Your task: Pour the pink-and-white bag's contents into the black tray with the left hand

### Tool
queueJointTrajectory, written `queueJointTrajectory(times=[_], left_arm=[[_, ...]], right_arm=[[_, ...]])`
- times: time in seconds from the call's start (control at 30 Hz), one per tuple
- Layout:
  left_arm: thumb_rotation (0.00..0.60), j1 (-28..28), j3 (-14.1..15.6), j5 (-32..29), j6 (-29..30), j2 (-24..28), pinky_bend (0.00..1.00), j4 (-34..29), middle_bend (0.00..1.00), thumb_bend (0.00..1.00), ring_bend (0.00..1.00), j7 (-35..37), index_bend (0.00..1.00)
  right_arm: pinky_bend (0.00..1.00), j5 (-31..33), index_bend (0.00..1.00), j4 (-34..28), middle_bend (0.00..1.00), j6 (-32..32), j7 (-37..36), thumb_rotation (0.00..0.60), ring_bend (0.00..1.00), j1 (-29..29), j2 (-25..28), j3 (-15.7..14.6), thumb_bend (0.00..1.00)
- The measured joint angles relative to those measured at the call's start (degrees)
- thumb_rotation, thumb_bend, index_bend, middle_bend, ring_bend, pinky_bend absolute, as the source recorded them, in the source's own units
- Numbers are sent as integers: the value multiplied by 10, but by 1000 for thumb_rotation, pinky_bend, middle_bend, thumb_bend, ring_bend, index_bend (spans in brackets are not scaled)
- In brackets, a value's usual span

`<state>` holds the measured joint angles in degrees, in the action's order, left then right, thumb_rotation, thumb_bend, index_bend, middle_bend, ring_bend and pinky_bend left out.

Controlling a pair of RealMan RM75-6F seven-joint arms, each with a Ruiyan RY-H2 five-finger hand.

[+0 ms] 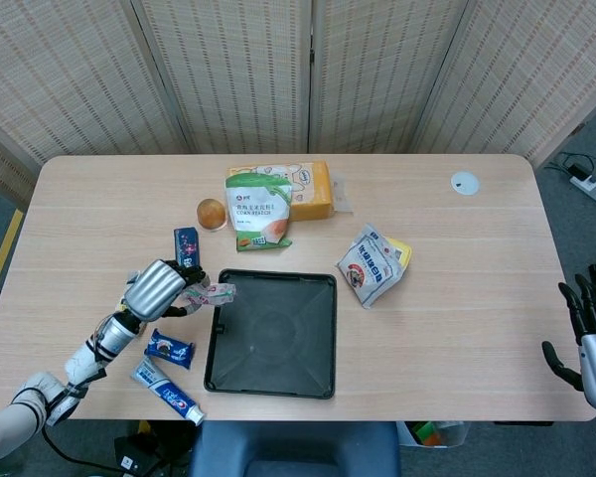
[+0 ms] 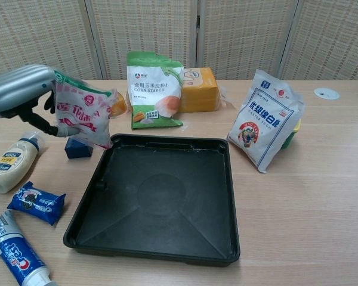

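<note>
Fingers of the left hand (image 2: 21,89) grip the pink-and-white bag (image 2: 83,116) above the table, beside the black tray (image 2: 161,196)

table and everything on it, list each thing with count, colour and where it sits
pink-and-white bag: 1, pink and white, lifted off the table at the tray's left edge, held by the left hand
black tray: 1, black, front centre
corn starch bag: 1, green and white, behind the tray
orange block: 1, orange, behind the corn starch bag
sugar bag: 1, white, right of the tray
round cup: 1, orange, left of the corn starch bag
bottle: 1, cream, far left
snack packet: 1, blue, front left
toothpaste tube: 1, blue and white, front left corner
table: 1, light wood
left hand: grips the bag
right hand: off the table's right edge, fingers apart
</note>
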<state>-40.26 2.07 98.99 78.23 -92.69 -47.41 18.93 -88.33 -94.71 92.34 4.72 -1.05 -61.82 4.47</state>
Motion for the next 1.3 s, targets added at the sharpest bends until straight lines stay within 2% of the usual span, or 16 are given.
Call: queueJointTrajectory(times=[0.27,0.53,0.9,1.3], left_arm=[[600,-31,4,19,-51,51,757,-91,770,637,746,-169,653],[600,-46,1,13,-119,87,757,-182,770,636,748,-350,652],[600,-49,-18,-40,-199,115,763,-288,770,635,749,-582,651],[600,-45,-36,-110,-242,125,771,-361,778,634,761,-764,638]], right_arm=[[0,1,0,8,0,2,-8,600,29,-1,-2,0,367],[0,1,0,15,0,2,-14,600,29,0,-4,0,367],[0,4,0,19,0,1,-17,600,31,-1,-7,0,367],[0,5,0,21,0,2,-20,600,32,-2,-7,0,367]])
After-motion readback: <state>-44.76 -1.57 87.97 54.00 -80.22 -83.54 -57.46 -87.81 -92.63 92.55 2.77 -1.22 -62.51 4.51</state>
